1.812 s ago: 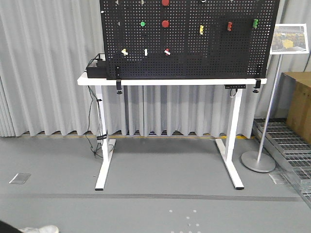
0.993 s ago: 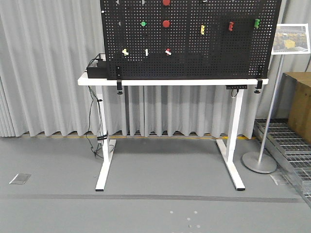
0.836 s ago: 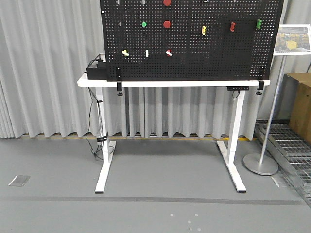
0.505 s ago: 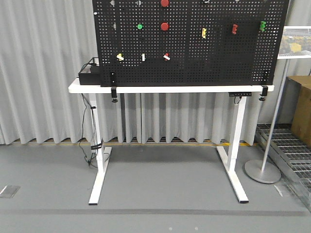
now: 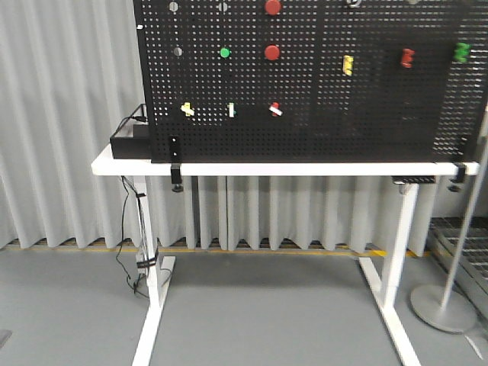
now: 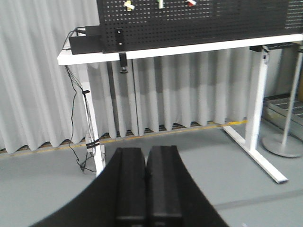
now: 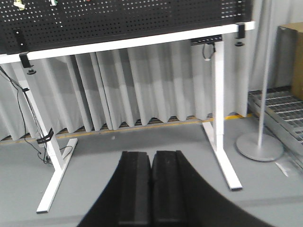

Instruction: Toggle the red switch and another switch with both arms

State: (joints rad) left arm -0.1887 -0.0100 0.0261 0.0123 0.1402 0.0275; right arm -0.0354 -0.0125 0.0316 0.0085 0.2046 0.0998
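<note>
- On the pegboard (image 5: 343, 122) sit the red switch (image 5: 276, 110) and pale yellow switch (image 5: 187, 109).
- Clenched empty, the left gripper (image 6: 146, 177) and right gripper (image 7: 151, 182) should each rise level with its lever.

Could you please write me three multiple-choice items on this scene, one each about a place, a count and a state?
1. In the front view, where is the red switch relative to the pale yellow switch?
A. Further right, same row.
B. Directly above it.
C. Directly below it.

2. How many round red buttons show on the pegboard?
A. One.
B. Two.
C. Four.

3. What state is the left end effector in?
A. Gaping wide.
B. Shut, empty.
C. Shut on a switch.

Answers:
1 A: both levers sit level in the lowest row, the red one further right.
2 B: one is at the top edge and one is under it.
3 B: its jaws meet with nothing between, well short of the pegboard.
</note>
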